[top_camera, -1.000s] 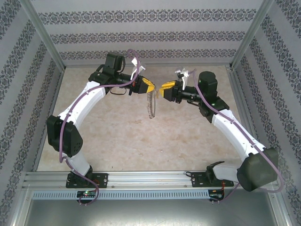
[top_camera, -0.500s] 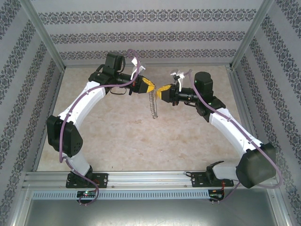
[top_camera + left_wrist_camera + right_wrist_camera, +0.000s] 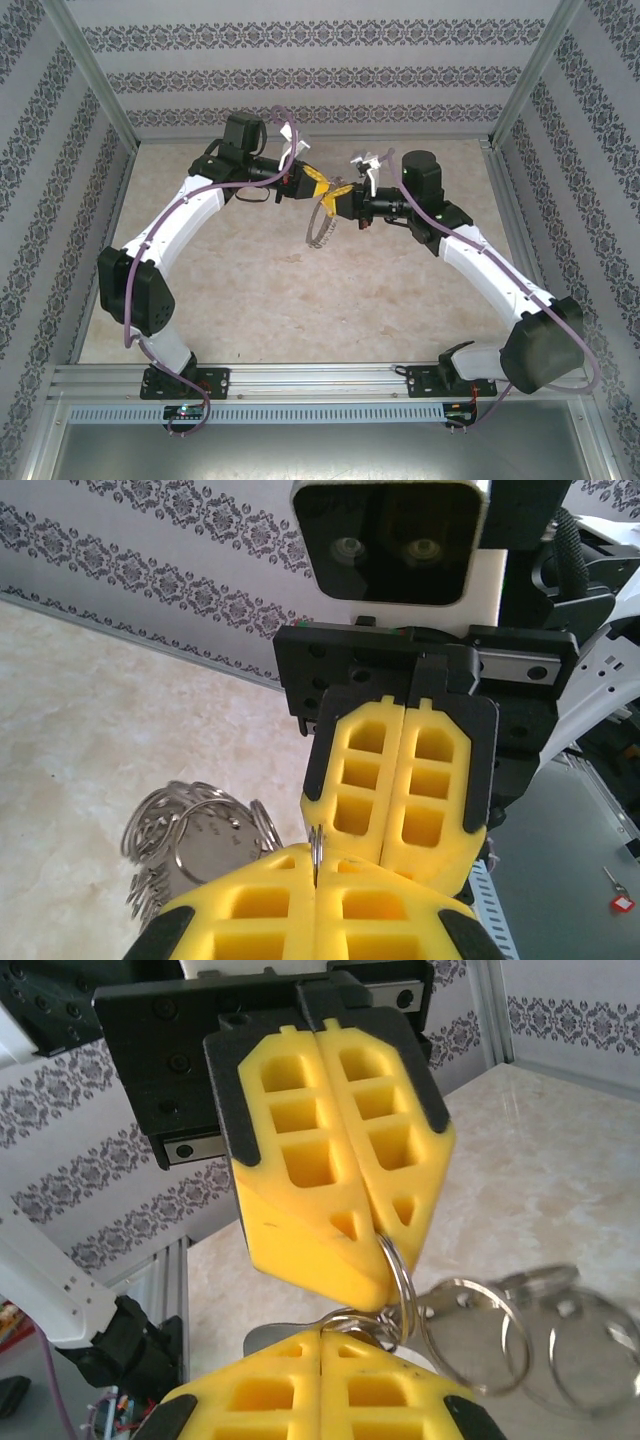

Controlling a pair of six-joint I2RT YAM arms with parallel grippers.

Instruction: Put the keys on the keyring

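Patterned wallpaper walls on three sides, beige marbled table underneath. The keyring is up in the air over the far middle of the table, not resting on it. It dangles tilted from the spot where the two grippers meet. Its fringe of small silvery loops bunches and hangs below the main loop.

The left gripper is pressed together on the thin wire of the main loop. In its wrist view the wire edge sits right in the seam between its yellow pads. The right gripper is likewise pressed together, pinching the ring just beside the left one's grip, with small loops spilling out to the side of its tips. The two sets of tips are nose to nose, nearly touching.

My read: two close pinches like this steady the loop and could let the coil be pried apart for threading; that step looks not yet done. Cannot tell what else, if anything, sits in either pinch. Both arms arch in from the near edge toward the centre.
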